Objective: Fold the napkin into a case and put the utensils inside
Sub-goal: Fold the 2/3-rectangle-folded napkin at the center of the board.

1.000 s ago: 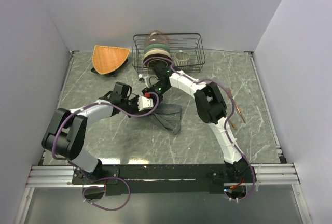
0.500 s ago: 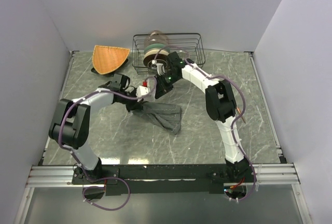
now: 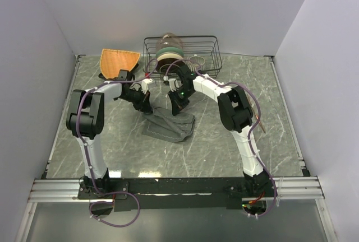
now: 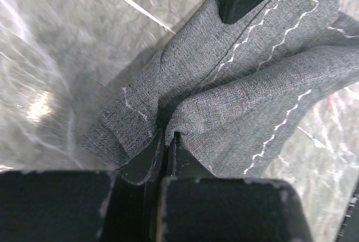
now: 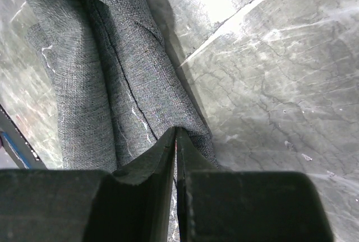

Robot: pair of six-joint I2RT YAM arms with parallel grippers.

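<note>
overhead: napkin (image 3: 168, 125) sits bunched mid-table (image 3: 112, 141), its far end pinched by left claw (image 3: 146, 104) and right claw (image 3: 178, 106), near the wire rack (image 3: 182, 51). best to draw both corners apart evenly and low, so the cloth spreads flat for folding. left wrist: jaws closed tight on a grey fold. right wrist: jaws closed on the napkin's edge. a second ago the right claw stood wider and the left claw worked nearer the bases.
</note>
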